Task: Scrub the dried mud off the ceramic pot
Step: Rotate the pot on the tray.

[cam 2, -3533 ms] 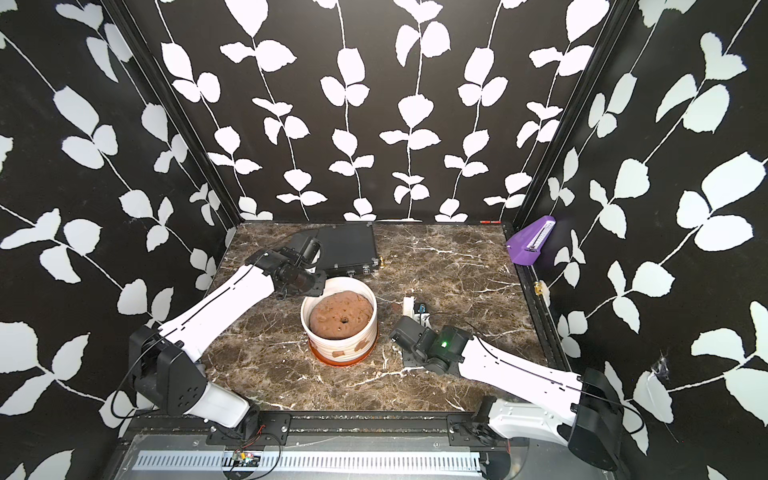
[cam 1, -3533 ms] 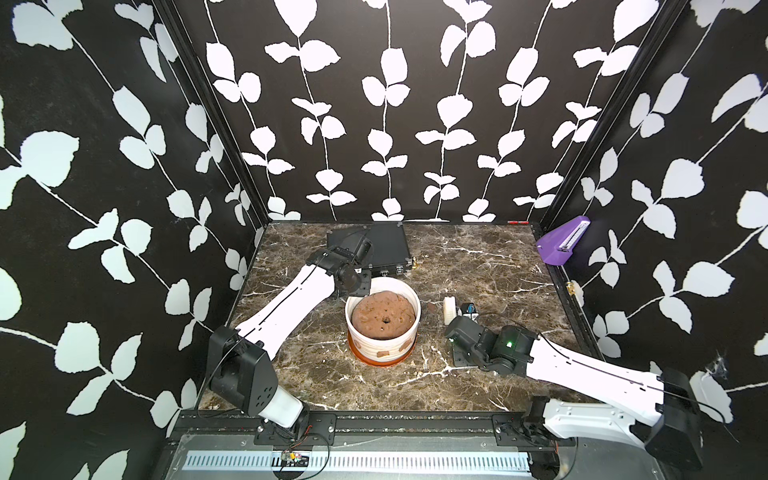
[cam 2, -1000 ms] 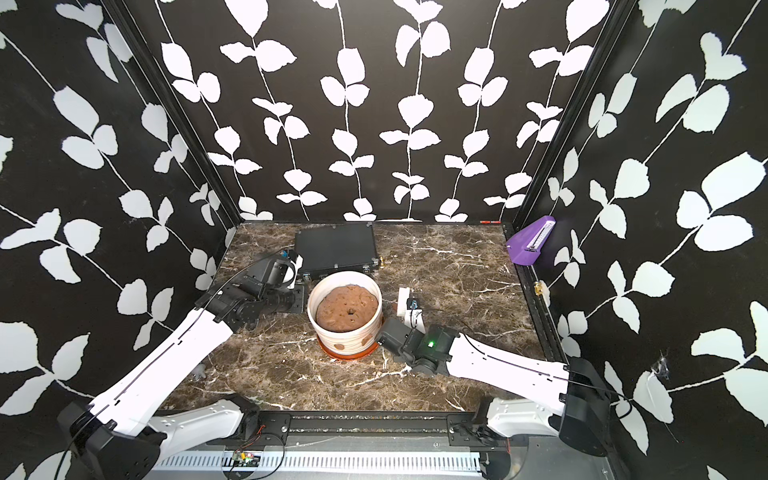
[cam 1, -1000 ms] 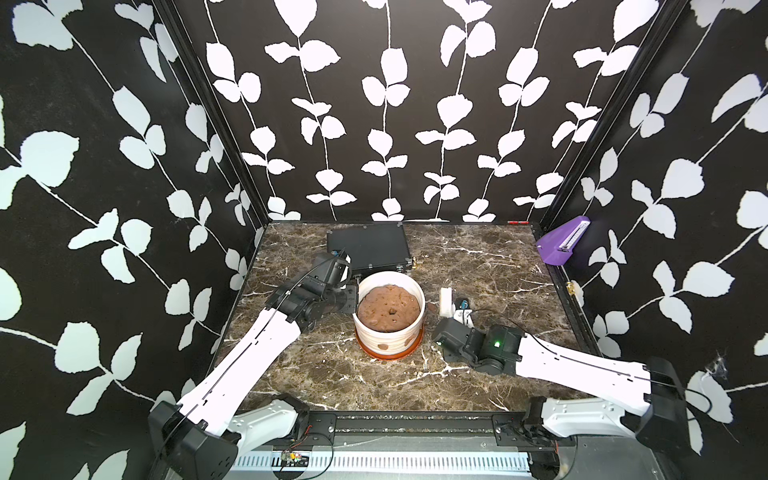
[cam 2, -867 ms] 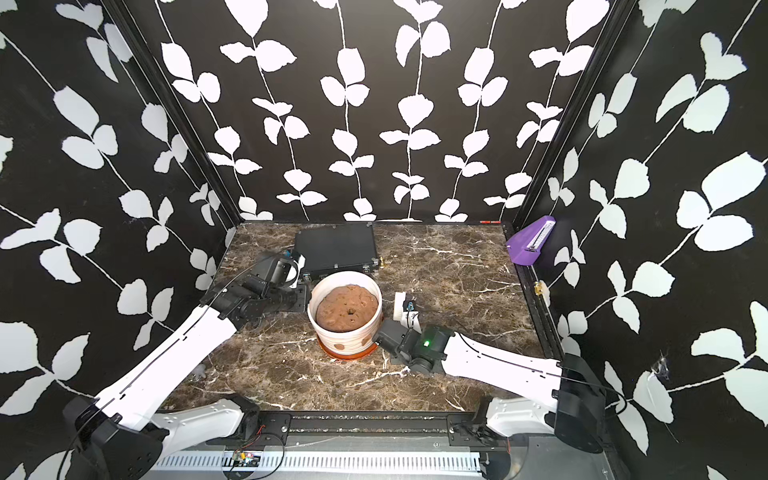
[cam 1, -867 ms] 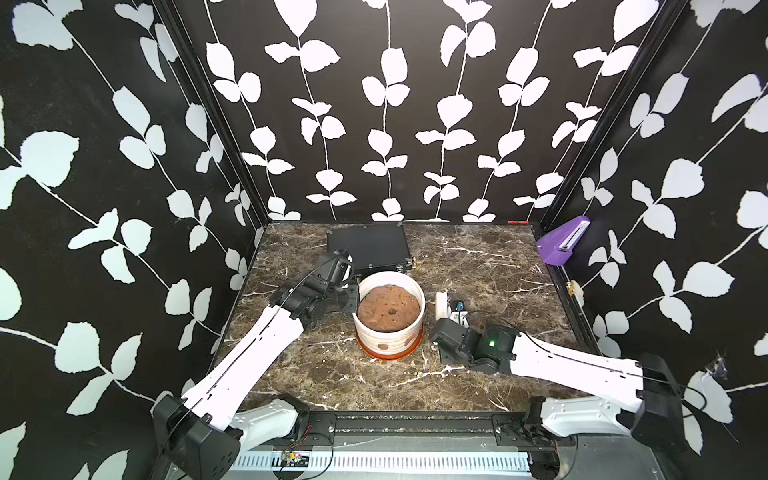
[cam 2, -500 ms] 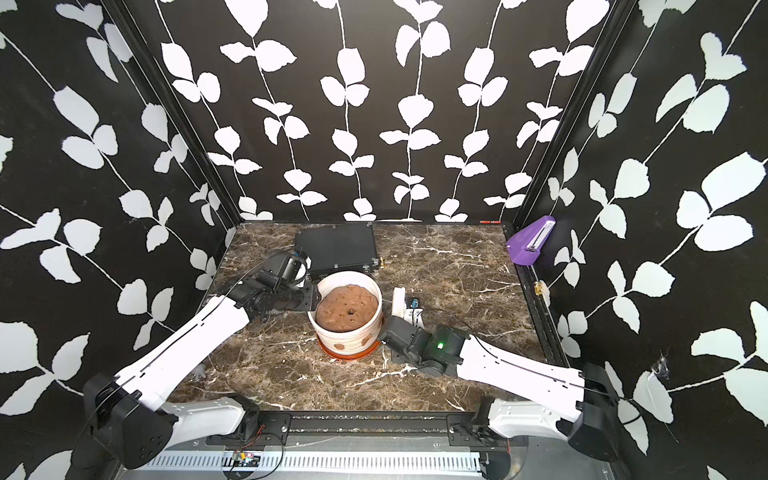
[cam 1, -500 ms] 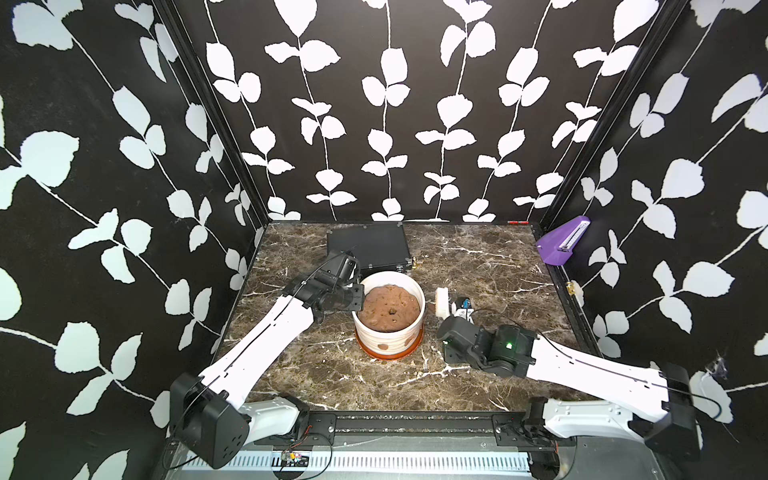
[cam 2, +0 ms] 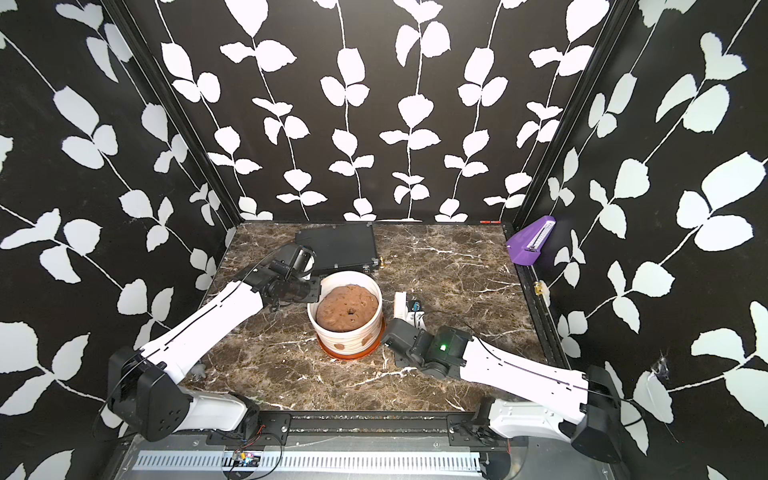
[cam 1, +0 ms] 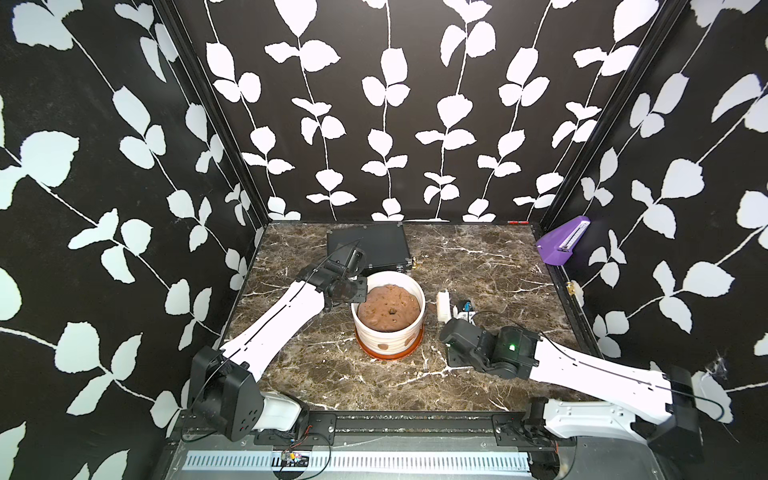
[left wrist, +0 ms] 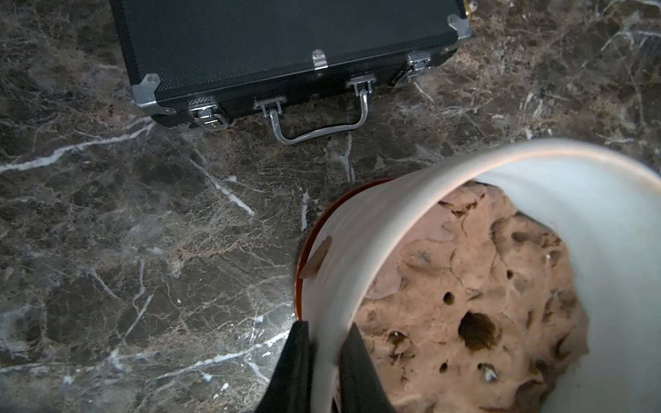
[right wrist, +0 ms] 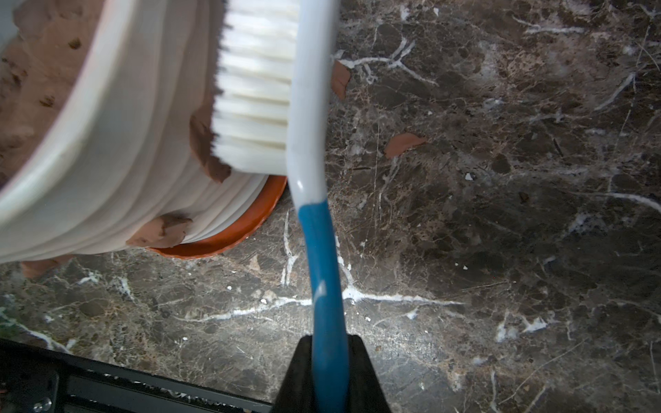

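Observation:
The white ribbed ceramic pot (cam 1: 388, 332) (cam 2: 345, 334) stands mid-table on its orange-brown base. Dried mud (right wrist: 205, 143) (left wrist: 316, 255) clings to its wall in reddish-brown blotches, and two flakes (right wrist: 404, 143) lie on the marble. My left gripper (left wrist: 325, 343) (cam 1: 354, 293) is shut on the pot's rim (left wrist: 393, 218), one finger outside and one inside. My right gripper (right wrist: 329, 354) (cam 1: 451, 328) is shut on the blue handle of a white brush (right wrist: 257, 89) (cam 2: 400, 305). The brush's bristles are just off a mud blotch on the pot's right side.
A lumpy brown mound (cam 1: 388, 309) fills the pot. A flat black case (cam 1: 368, 249) (left wrist: 286, 46) lies close behind the pot and my left gripper. A purple holder (cam 1: 563, 247) is fixed to the right wall. Black walls enclose three sides of the table.
My left gripper closed further on the pot's rim. The right arm and brush shifted slightly beside the pot.

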Motion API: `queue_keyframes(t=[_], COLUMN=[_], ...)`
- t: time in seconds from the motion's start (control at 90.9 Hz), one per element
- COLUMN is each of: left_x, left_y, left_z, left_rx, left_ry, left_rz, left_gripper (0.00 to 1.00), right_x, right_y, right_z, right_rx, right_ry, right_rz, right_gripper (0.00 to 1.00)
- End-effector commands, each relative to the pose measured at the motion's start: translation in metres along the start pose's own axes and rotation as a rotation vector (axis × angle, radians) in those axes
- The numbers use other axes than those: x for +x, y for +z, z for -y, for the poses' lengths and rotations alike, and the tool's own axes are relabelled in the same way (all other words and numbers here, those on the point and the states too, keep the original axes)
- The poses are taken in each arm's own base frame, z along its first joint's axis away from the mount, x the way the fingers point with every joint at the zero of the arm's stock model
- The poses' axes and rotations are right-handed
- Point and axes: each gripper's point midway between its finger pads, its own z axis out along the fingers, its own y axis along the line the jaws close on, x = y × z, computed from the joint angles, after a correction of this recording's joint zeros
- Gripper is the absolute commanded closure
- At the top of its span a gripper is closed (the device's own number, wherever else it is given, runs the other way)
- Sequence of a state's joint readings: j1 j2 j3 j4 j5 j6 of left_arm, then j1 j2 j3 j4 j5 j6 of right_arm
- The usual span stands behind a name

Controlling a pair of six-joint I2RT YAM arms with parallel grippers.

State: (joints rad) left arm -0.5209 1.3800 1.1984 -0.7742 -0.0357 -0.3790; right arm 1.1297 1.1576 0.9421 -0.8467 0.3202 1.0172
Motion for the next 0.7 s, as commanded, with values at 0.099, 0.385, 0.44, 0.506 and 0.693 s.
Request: queue_keyframes(t=[0.099,0.385,0.44,0.506,0.693], left_x=[-0.009,0.004,0.005,0.007,0.014], left_y=[-0.009,-0.018,-0.018,-0.017,-0.014], left_z=[0.015,0.007,0.005,0.002,0.010], left_rx=[0.067,0.058,0.050,0.038,0.099], left_ry=[-0.069,-0.123,-0.130,-0.138,-0.190], left_rz=[0.036,0.050,0.053,0.054,0.043], left_gripper=[1.00,1.00,1.00,1.00,1.00], right_x=[-0.006,-0.009,-0.010,-0.009,-0.005], right_y=[-0.001,-0.009,-0.010,-0.009,-0.011], right_z=[-0.012,-0.022,-0.019,-0.015,-0.009], right_rx=[-0.035,-0.043,-0.041,-0.037,-0.017], right_ry=[-0.021,-0.045,-0.033,-0.011,-0.016], right_rz=[0.019,0.006,0.018,0.024,0.006], right_gripper=[1.00,1.00,1.00,1.00,1.00])
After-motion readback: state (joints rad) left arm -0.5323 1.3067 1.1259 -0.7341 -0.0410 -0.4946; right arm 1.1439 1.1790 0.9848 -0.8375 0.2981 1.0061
